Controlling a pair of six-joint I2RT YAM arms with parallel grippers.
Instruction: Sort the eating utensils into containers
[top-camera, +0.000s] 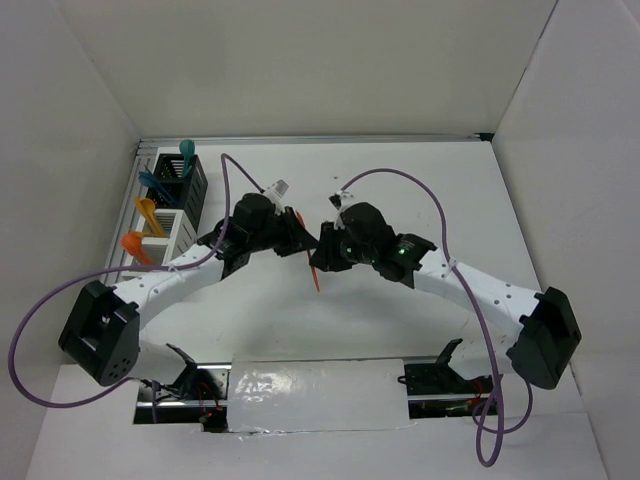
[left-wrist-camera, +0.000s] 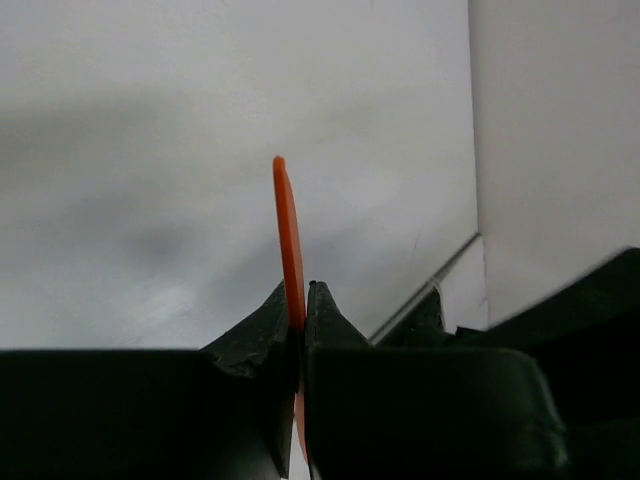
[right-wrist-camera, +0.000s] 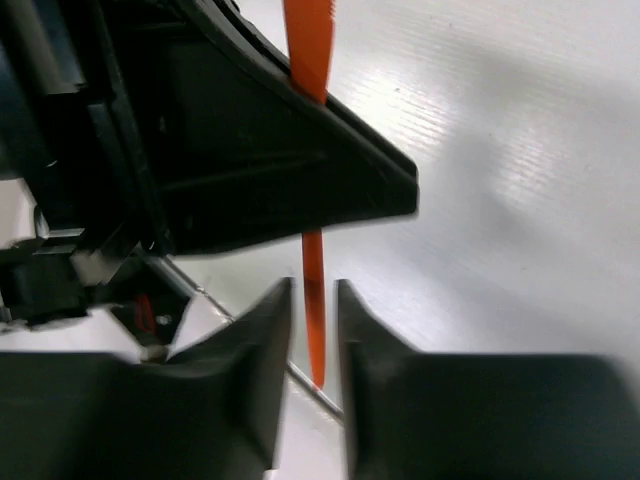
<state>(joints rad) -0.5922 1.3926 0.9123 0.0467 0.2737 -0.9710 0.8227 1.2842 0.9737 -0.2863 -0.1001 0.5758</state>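
Five utensils showed: three orange utensils (top-camera: 315, 272), one teal utensil (top-camera: 187, 150) and one dark blue utensil (top-camera: 152, 182). There was one black bin (top-camera: 190, 185). The white bins (top-camera: 172, 232) were too hard to count. There were two robot arms (top-camera: 170, 280)

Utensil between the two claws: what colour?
Orange. Shows best in the left wrist view, where the left claw pinches the utensil edge-on.
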